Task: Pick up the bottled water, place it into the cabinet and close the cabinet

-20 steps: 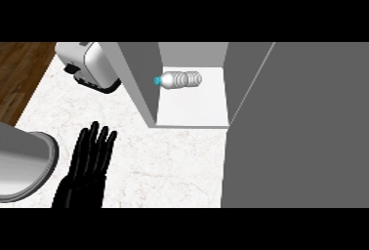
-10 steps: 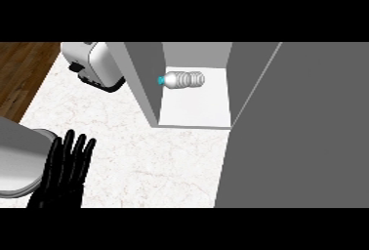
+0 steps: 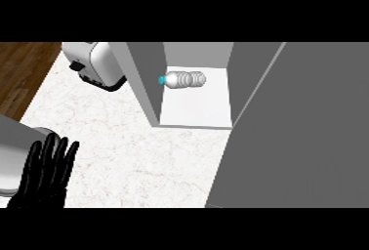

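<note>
Filling the right side: grey cabinet door, standing open. Cabinet behind it, white shelf inside. Marble counter below, wood floor at far left. White appliance upper left, beside the cabinet wall. Left hand low left, fingers straight, released, holding nothing. Bottle lying on its side on the shelf, cap pointing left.

I'm looking down into a kitchen: a white marbled counter fills most of my view, with dark wooden flooring beyond its left edge. A grey cabinet with a white shelf stands at the counter's far right, and a white-and-black countertop appliance sits near the far left corner
</note>
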You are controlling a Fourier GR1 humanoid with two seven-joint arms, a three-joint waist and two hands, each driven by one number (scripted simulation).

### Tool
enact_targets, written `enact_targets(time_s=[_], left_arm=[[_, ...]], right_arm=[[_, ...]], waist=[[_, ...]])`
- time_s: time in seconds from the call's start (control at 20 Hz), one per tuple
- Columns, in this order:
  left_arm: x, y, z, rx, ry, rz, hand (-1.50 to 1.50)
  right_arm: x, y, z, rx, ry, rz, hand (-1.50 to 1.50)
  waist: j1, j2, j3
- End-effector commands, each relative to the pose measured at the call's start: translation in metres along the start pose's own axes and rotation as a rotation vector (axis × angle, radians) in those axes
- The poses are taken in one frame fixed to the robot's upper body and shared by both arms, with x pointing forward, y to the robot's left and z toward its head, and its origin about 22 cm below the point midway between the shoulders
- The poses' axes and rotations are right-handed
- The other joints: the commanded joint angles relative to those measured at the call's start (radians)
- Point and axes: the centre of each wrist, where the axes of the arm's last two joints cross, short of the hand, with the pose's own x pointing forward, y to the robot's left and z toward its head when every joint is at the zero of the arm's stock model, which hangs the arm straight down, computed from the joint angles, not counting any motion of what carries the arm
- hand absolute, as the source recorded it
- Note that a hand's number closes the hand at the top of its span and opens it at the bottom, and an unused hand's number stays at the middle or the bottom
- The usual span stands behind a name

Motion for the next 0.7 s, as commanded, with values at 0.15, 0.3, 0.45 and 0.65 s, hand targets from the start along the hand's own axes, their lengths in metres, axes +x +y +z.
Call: enact_targets(time_s=[0.15, 0.3, 0.45, 0.65], left_arm=[[0.007, 0.014, 0.004, -0.02, 0.018, 0.008, -1.5], [0.006, 0.018, 0.005, -0.026, -0.001, 0.001, -1.5], [0.012, 0.022, 0.002, -0.025, -0.003, 0.015, -1.5], [0.009, 0.022, 0.005, -0.031, 0.0, 0.019, -1.5]], right_arm=[[0.014, 0.011, -0.036, -0.063, -0.064, 0.058, 1.5], [0.01, 0.01, -0.04, -0.048, -0.061, 0.052, 1.5], [0.012, 0.01, -0.042, -0.02, -0.054, 0.059, 1.5], [0.01, 0.006, -0.046, -0.006, -0.072, 0.055, 1.5]], waist=[[0.009, 0.004, -0.001], [0.019, 0.004, -0.002], [0.022, 0.005, -0.002], [0.032, 0.014, -0.003]])
